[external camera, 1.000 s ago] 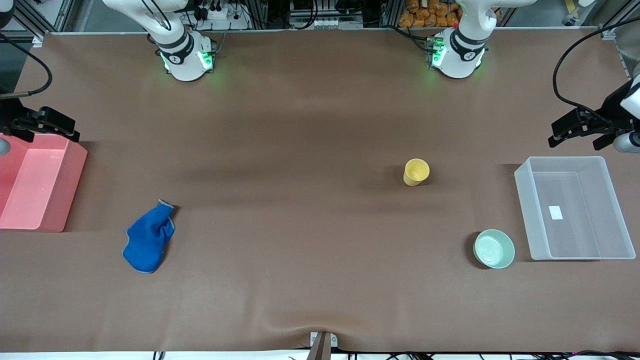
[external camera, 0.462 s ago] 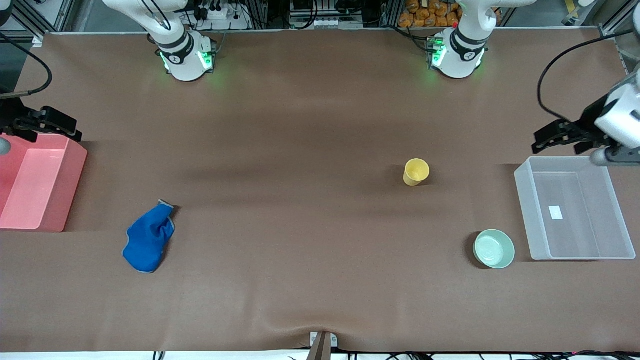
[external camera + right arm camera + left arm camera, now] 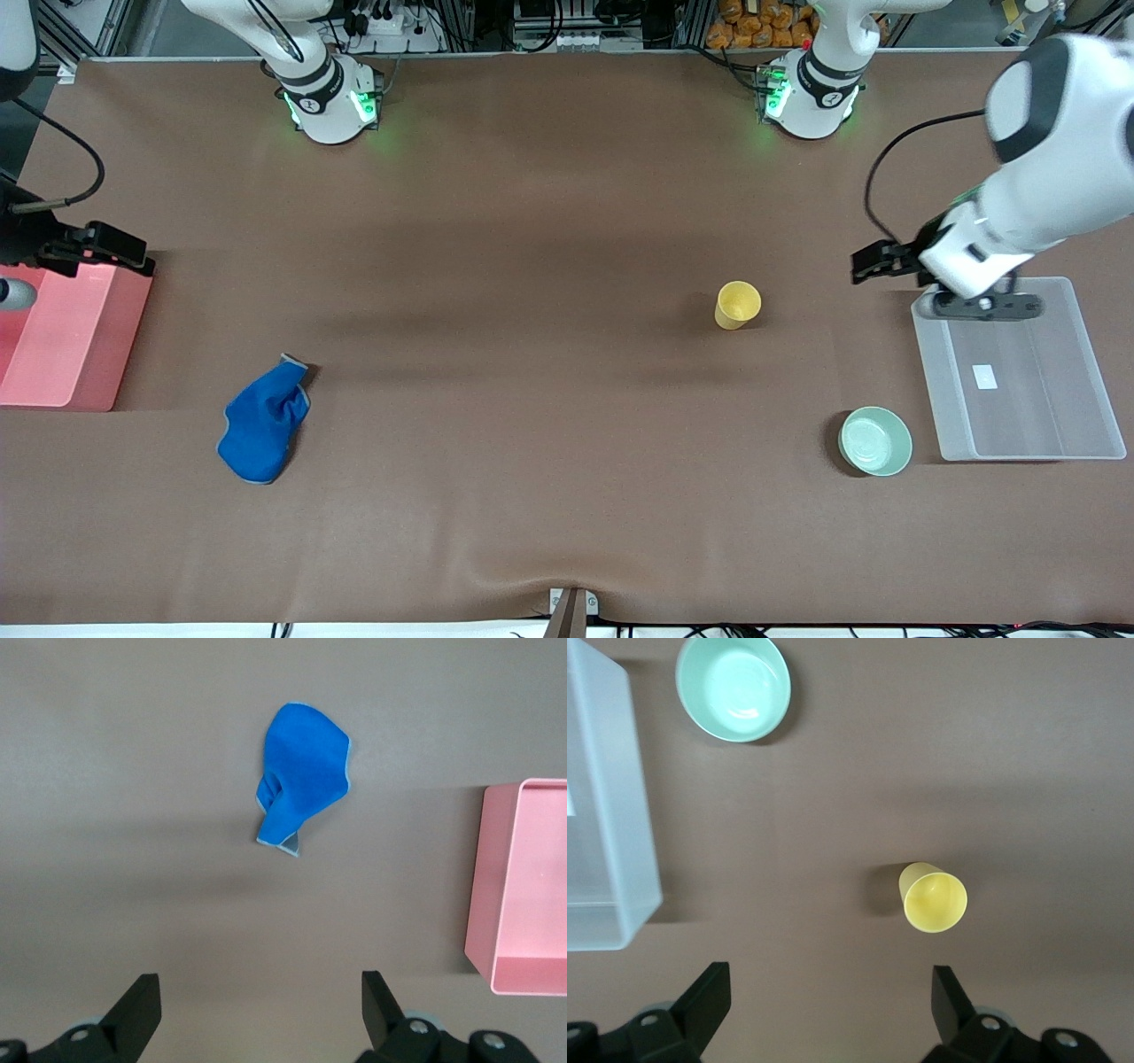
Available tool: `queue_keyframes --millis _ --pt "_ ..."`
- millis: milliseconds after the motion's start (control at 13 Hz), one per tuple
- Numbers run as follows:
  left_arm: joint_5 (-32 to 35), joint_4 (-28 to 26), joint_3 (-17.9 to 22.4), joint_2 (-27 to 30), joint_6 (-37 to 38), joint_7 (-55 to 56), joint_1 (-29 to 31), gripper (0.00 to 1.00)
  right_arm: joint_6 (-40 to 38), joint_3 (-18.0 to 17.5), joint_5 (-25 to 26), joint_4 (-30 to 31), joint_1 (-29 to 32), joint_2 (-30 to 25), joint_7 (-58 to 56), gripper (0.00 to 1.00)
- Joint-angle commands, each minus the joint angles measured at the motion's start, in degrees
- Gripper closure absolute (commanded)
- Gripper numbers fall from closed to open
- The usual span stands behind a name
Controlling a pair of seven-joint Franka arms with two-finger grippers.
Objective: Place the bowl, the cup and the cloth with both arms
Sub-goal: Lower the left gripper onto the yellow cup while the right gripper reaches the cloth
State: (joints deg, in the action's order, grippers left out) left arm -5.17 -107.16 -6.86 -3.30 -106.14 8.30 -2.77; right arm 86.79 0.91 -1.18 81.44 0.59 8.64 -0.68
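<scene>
— Where are the 3 task things?

— All on the brown table (image 3: 549, 221). The yellow cup (image 3: 737, 304) stands upright toward the left arm's end. The mint-green bowl (image 3: 875, 440) sits nearer the front camera than the cup, just beside the clear bin (image 3: 1085, 354) and not touching it. The blue cloth (image 3: 263, 422) lies crumpled toward the right arm's end, near the pink bin (image 3: 124, 341).

— And the 2 grippers?

— The left gripper (image 3: 873, 264) hangs over bare table at the clear bin's corner, between the bin and the cup; its wrist view shows the fingers (image 3: 704, 1001) spread wide with nothing between them. The right gripper (image 3: 113, 248) is over the pink bin's edge, fingers (image 3: 135, 1008) also wide apart and empty.

— Anything inside the bins?

— The clear one holds only a small white label (image 3: 984, 377).
</scene>
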Motion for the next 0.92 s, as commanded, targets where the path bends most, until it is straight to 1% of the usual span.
queue_keyframes --millis 0,154,385,538,692,846 --pt "-0.54 -9.97 -3.50 2.07 -10.02 7.06 0.31 0.00 3.90 0.06 -0.40 -2.78 1.07 4.26 0.24 0.00" --pt "0.15 -13.23 -4.21 0.58 -13.72 7.69 0.14 0.00 5.58 0.06 -0.66 -3.66 2.65 7.17 0.33 0.00" --pt "1.04 -19.55 -5.44 -1.18 -23.29 8.84 -0.13 0.00 6.98 0.23 -0.13 -3.75 3.19 12.53 1.20 0.00" --pt "1.21 -20.37 -5.71 -4.41 -27.79 10.49 -0.74 0.00 13.81 0.32 -0.13 -3.75 3.19 16.91 4.45 0.00" --pt "2.26 -20.36 -5.80 -7.49 -30.34 13.66 -2.15 0.00 20.33 0.32 -0.22 -3.66 3.19 20.70 6.31 0.00" --pt "2.53 -20.36 -5.89 -9.35 -32.20 15.07 -2.32 0.00 20.88 0.32 -0.57 -3.57 3.19 23.08 6.31 0.00"
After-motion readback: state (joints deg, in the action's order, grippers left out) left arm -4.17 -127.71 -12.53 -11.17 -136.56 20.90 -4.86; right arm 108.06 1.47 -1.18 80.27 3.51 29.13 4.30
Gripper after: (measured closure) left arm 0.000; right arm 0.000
